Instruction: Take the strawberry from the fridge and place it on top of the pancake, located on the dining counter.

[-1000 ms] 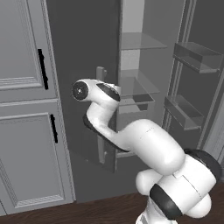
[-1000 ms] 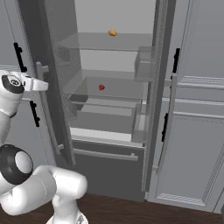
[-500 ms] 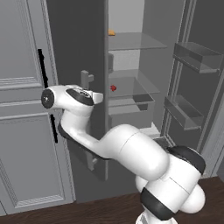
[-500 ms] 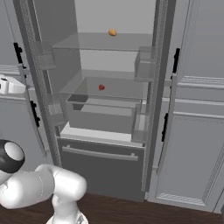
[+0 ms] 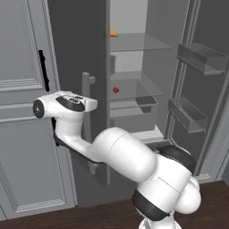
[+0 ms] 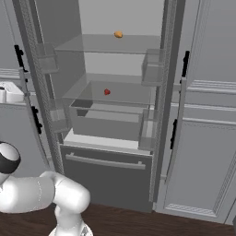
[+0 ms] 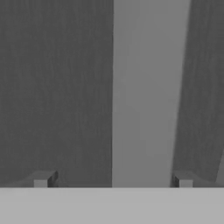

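The white arm reaches left toward the fridge [image 6: 110,166] door handle [image 7: 146,92], gripper [image 7: 113,179] fingers spread wide (holding nothing); the strawberry [image 6: 107,92] sits on the middle glass shelf [image 6: 124,94].

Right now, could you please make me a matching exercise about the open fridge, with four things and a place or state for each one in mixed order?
Things:
1. strawberry
2. orange-yellow lump
3. gripper
4. bottom drawer

Places or states:
A. open, facing the silver door handle
B. on the upper glass shelf
C. closed, below the shelves
D. on the lower glass shelf, above the clear bin

Right pairs: 1-D, 2-B, 3-A, 4-C
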